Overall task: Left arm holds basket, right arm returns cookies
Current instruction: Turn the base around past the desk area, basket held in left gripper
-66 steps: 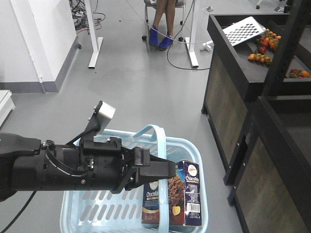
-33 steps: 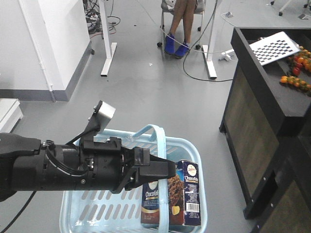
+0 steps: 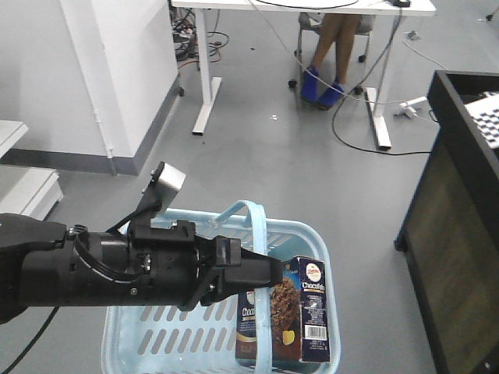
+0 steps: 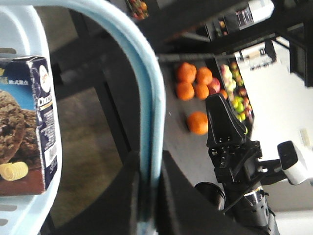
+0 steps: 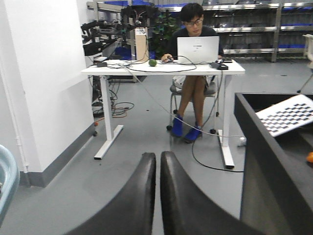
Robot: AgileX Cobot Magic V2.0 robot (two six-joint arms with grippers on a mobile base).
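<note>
Thick black left gripper (image 3: 265, 273) clamping light blue slotted plastic basket (image 3: 129, 343) by arched handle (image 3: 240, 209) — holding it level. Navy-and-brown cardboard cookie box (image 3: 300, 312) standing upright inside, right half. Black right gripper (image 5: 157, 191) closed, empty — needing opening before reaching in.

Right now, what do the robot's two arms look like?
The left arm is a thick black cylinder with thin black cables and a silver-white block on a bracket. The right arm is black too, ending in angular, straight-edged black fingers.
</note>
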